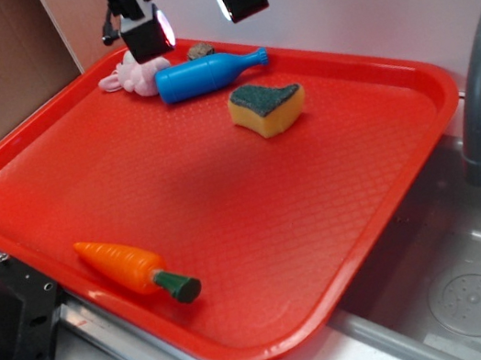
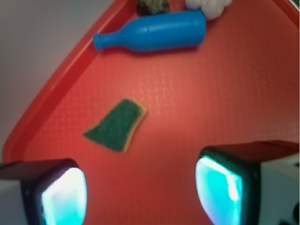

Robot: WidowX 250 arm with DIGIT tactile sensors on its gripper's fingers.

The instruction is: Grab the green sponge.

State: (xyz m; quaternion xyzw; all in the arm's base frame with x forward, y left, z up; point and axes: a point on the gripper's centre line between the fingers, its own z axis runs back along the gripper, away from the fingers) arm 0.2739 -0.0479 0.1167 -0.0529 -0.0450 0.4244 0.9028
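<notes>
Green-topped and yellow beneath, the green sponge lies flat on the red tray toward its far side, just in front of the blue bottle lying on its side. High above the tray's far edge hangs the claw, its fingers spread wide apart and empty, well clear of the sponge. An orange toy carrot rests near the tray's front corner.

Bright, even light throughout — the wrist view is soft and blurred, its finger pads glowing cyan with glare.
</notes>
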